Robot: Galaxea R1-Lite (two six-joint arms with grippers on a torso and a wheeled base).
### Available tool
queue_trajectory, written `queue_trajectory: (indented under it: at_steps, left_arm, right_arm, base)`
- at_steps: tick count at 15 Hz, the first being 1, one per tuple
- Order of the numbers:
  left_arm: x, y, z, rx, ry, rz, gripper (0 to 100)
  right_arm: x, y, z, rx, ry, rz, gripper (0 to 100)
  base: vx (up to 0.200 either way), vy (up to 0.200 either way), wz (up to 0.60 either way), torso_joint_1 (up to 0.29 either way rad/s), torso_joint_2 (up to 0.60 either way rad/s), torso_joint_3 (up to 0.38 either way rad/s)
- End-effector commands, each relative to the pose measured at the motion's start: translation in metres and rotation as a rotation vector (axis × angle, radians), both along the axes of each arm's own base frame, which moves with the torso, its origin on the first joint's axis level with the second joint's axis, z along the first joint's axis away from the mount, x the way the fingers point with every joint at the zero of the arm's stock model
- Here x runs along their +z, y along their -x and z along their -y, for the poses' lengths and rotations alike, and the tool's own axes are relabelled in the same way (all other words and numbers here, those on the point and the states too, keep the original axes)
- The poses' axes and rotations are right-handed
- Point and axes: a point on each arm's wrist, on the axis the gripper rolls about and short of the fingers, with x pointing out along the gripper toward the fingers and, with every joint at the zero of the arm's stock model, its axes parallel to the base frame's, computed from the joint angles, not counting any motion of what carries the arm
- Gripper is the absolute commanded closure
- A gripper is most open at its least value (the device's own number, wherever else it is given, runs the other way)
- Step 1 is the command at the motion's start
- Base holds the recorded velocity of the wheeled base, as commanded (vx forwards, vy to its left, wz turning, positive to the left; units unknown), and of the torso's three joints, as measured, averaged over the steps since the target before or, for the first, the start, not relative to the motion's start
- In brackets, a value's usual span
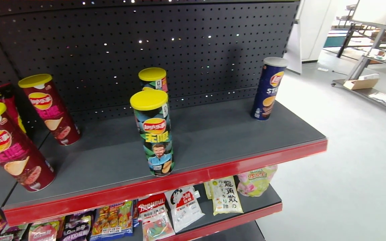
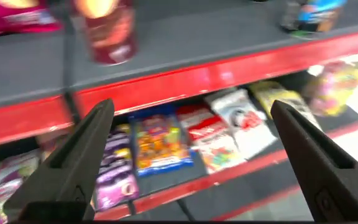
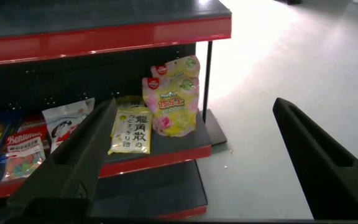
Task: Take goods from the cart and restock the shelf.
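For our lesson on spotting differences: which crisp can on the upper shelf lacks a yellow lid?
The dark blue can, alone at the right end of the shelf. Its lid is pale grey; the maroon cans and green cans have yellow lids.

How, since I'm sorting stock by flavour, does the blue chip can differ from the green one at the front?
The blue can has a pale grey lid; the green can has a yellow one. The blue can stands toward the back near the right end of the shelf; the green can stands mid-shelf at the red front edge. Both are tall tubes, upright.
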Motion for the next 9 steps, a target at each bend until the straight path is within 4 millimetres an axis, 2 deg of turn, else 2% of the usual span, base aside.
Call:
queue_trajectory:
  at_steps: [1, 4, 5, 9]
  left_arm:
    - [-0.0122, -0.0055, 0.0004, 0.002, -0.002, -0.002, 0]
    - [-0.0141, -0.0063, 0.0004, 0.004, -0.001, 0.001, 0]
    - [-0.0201, -0.0077, 0.0004, 0.010, -0.003, -0.009, 0]
    - [-0.0201, -0.0081, 0.0000, 0.028, -0.006, -0.001, 0]
  right_arm:
    - [0.0000, 0.0000, 0.0000, 0.001, 0.000, 0.001, 0]
    - [0.0000, 0.0000, 0.0000, 0.001, -0.001, 0.000, 0]
    - [0.0000, 0.0000, 0.0000, 0.003, -0.003, 0.000, 0]
    - [0.0000, 0.0000, 0.0000, 0.003, -0.001, 0.000, 0]
  base:
    - [0.000, 0.000, 0.60, 0.007, 0.01, 0.007]
    - [0.000, 0.000, 0.60, 0.002, 0.00, 0.004]
    - [0.000, 0.000, 0.00, 0.000, 0.00, 0.000]
    - [0.000, 0.000, 0.00, 0.000, 0.00, 0.000]
